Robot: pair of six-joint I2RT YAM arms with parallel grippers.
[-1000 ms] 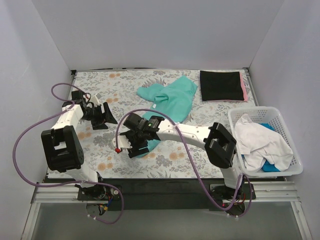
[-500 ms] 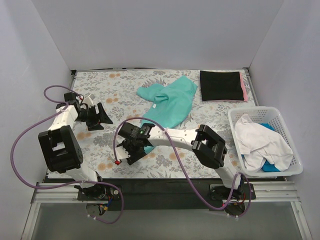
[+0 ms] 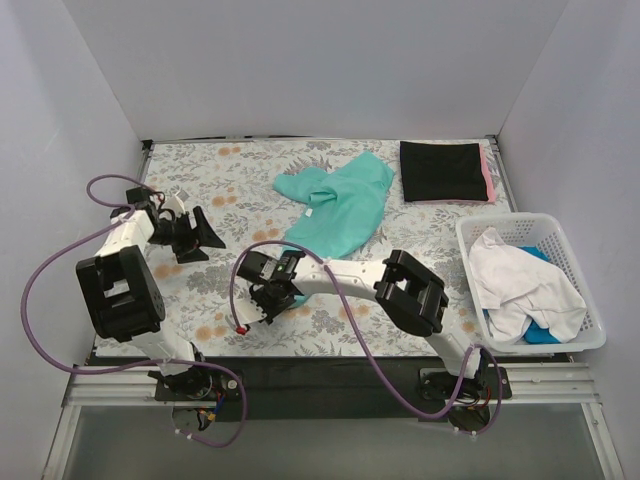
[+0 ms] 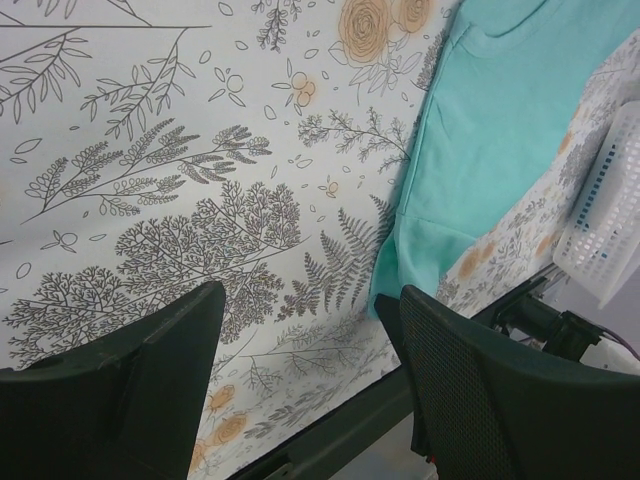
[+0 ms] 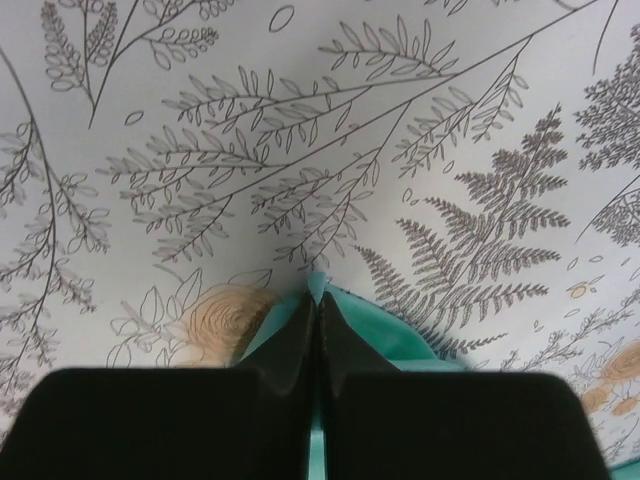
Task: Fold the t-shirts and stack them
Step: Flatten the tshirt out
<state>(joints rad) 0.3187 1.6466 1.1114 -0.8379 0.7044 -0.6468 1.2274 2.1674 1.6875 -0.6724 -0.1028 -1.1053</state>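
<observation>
Floral cloth (image 3: 240,180) beneath teal-green t-shirt (image 3: 345,205)

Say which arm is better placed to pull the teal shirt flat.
Right. The right gripper is shut on a corner of the teal shirt; the left gripper is open over floral cloth, apart from the shirt.

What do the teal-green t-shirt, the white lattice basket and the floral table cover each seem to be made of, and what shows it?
The teal-green short-sleeved t-shirt: soft matte cloth, probably cotton jersey; it lies in loose folds. The white lattice basket: rigid plastic, by its moulded grid walls. The grey-and-orange floral table cover: likely thin printed fabric, flat and matte.
</observation>
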